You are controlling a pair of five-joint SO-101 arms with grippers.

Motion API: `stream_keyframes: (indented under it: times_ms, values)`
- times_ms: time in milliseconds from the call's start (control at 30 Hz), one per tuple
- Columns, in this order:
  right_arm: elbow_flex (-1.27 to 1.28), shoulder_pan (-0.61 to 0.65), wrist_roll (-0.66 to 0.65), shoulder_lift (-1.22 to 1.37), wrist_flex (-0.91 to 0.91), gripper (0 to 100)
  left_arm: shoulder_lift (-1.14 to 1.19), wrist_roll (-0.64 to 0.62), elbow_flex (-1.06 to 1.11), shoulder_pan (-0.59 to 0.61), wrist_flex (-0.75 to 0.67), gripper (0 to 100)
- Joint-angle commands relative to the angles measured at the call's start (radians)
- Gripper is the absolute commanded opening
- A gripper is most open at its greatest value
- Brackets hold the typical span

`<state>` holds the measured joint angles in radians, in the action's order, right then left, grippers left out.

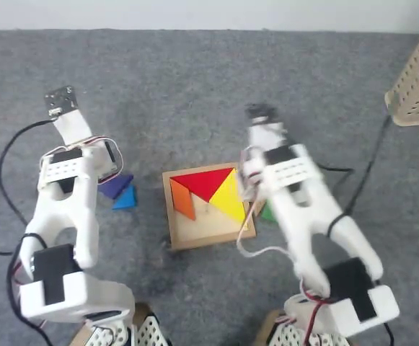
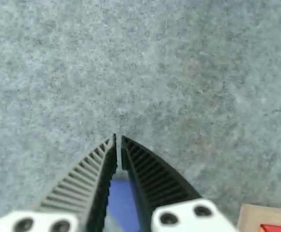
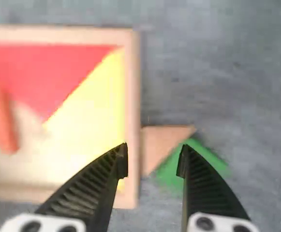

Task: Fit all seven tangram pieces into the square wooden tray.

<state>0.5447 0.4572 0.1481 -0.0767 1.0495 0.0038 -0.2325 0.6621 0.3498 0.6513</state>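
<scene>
The square wooden tray [image 1: 177,238] lies mid-table and holds a red triangle [image 1: 205,180], a yellow triangle [image 1: 228,198] and an orange piece [image 1: 182,198]. A purple piece [image 1: 114,186] and a blue triangle [image 1: 125,199] lie on the carpet left of the tray, beside the left arm [image 1: 68,173]. My left gripper [image 2: 118,140] is shut over bare carpet, with a blue piece [image 2: 122,203] below its fingers. My right gripper [image 3: 153,153] is open above the tray's right wall [image 3: 133,96], over a wood-coloured triangle [image 3: 159,140] and a green piece [image 3: 198,157] outside the tray.
A beige perforated box [image 1: 418,72] stands at the far right edge. Cables trail from both arms, one [image 1: 256,252] looping by the tray's near right corner. The tray corner [image 2: 266,217] shows in the left wrist view. Grey carpet stretches beyond the tray.
</scene>
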Motion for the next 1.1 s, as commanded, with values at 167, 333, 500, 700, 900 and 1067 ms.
stream_keyframes:
  times_ms: [167, 333, 500, 700, 900, 1067]
  values:
    - [-0.018, -0.061, -0.048, 0.165, -0.035, 18.0, -0.043, -0.005, -0.030, -0.003, -0.020, 1]
    - [-0.087, -0.182, -0.043, 0.211, -0.002, 18.0, -0.043, -0.005, -0.028, -0.003, -0.020, 1]
    - [-0.124, -0.274, -0.046, 0.213, -0.002, 18.0, -0.043, -0.005, -0.028, -0.003, -0.020, 1]
    - [-0.152, -0.209, 0.048, 0.147, 0.065, 18.0, -0.043, -0.005, -0.030, -0.006, -0.020, 1]
    - [-0.143, -0.028, 0.152, 0.110, 0.047, 18.0, -0.041, -0.005, -0.028, -0.006, -0.020, 1]
    - [-0.144, -0.042, 0.127, 0.240, 0.018, 18.0, -0.041, -0.005, -0.028, -0.006, -0.020, 1]
